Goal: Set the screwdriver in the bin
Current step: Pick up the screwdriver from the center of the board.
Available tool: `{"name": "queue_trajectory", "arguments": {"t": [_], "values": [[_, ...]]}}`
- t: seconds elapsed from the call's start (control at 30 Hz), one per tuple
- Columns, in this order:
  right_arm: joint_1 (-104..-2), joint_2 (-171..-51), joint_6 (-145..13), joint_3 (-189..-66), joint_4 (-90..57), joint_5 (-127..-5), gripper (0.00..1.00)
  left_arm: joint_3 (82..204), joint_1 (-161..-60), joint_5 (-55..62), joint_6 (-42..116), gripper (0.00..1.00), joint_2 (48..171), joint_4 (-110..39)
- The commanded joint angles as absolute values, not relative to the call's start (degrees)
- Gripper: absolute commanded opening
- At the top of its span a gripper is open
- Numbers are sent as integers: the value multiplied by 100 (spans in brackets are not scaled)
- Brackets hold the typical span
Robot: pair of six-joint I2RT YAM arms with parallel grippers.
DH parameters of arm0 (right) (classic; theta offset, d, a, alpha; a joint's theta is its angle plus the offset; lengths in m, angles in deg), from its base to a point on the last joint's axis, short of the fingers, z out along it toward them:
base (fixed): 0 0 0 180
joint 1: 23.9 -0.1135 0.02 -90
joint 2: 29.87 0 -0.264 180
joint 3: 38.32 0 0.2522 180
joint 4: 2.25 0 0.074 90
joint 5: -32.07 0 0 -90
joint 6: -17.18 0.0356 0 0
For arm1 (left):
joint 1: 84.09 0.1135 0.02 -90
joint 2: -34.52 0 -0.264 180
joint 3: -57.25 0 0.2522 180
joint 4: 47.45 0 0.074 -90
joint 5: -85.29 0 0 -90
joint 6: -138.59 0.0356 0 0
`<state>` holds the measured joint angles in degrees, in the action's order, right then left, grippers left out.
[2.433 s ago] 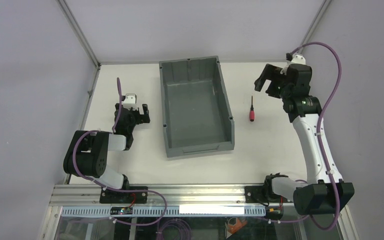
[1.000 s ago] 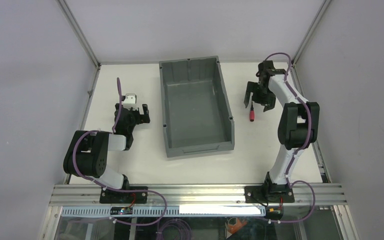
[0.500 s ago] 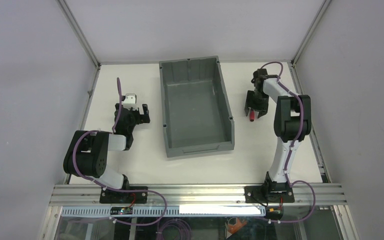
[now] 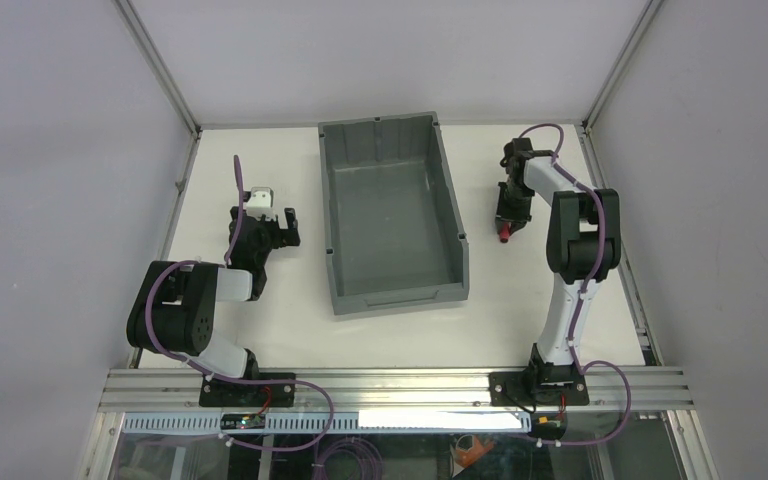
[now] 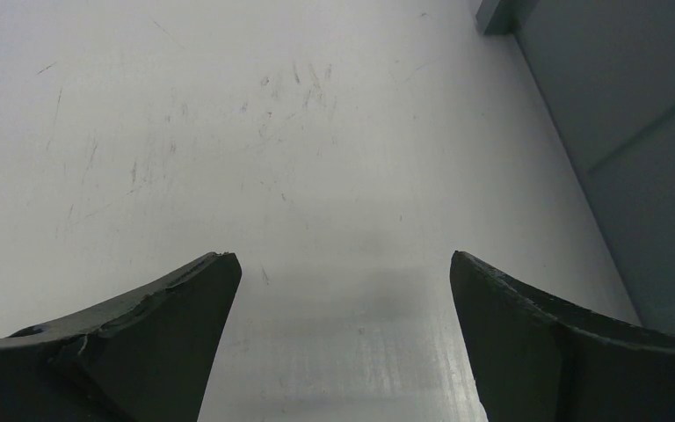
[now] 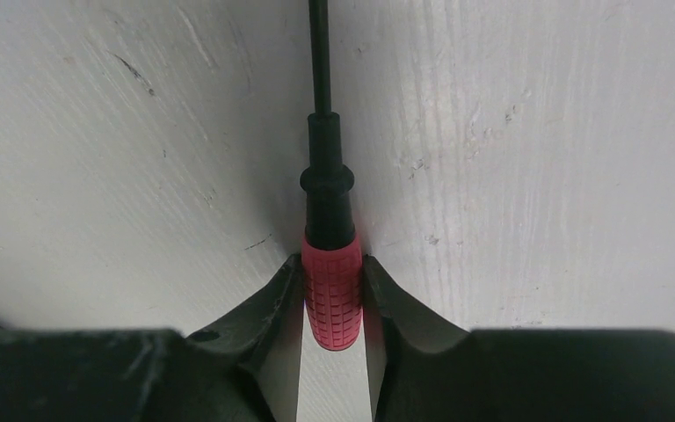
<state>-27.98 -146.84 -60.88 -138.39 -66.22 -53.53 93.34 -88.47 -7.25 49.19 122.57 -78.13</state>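
Observation:
The screwdriver, red ribbed handle and thin black shaft, lies on the white table right of the bin. My right gripper is shut on the red handle, both fingertips pressed against its sides, the shaft pointing away from the camera. From above, the right gripper reaches straight down over the screwdriver, of which only the red end shows. The dark grey bin stands empty in the table's middle. My left gripper is open over bare table, left of the bin, nothing between its fingers.
The bin's right wall rises a short way left of the held screwdriver. In the left wrist view the bin's grey side fills the right edge. A metal frame post stands behind the right arm.
The right arm swung in and came down over the screwdriver, and its jaws closed from wide open onto the red handle. The left arm has not moved.

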Motion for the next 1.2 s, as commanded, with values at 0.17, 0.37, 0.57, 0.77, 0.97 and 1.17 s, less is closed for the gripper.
{"name": "queue_trajectory", "arguments": {"t": [0.17,0.37,0.57,0.77,0.97,1.17], "values": [[-2871,-14248,-6120,-14131,-6912,-5131,0,9298,-8787,-637,4870,99,12074,-7973],[-2901,-13820,-6137,-14369,-7227,-5050,0,9298,-8787,-637,4875,99,12074,-7973],[-2973,-13449,-6144,-14706,-7497,-5052,0,9298,-8787,-637,4871,99,12073,-7967],[-3102,-13154,-6133,-15289,-7913,-5067,0,9298,-8787,-638,4872,99,12074,-7976],[-3306,-13037,-6159,-16193,-8393,-5170,0,9298,-8787,-638,4876,99,12073,-7974],[-3606,-13216,-6089,-17128,-8799,-5263,0,9298,-8787,-635,4874,99,12073,-7970]]}}
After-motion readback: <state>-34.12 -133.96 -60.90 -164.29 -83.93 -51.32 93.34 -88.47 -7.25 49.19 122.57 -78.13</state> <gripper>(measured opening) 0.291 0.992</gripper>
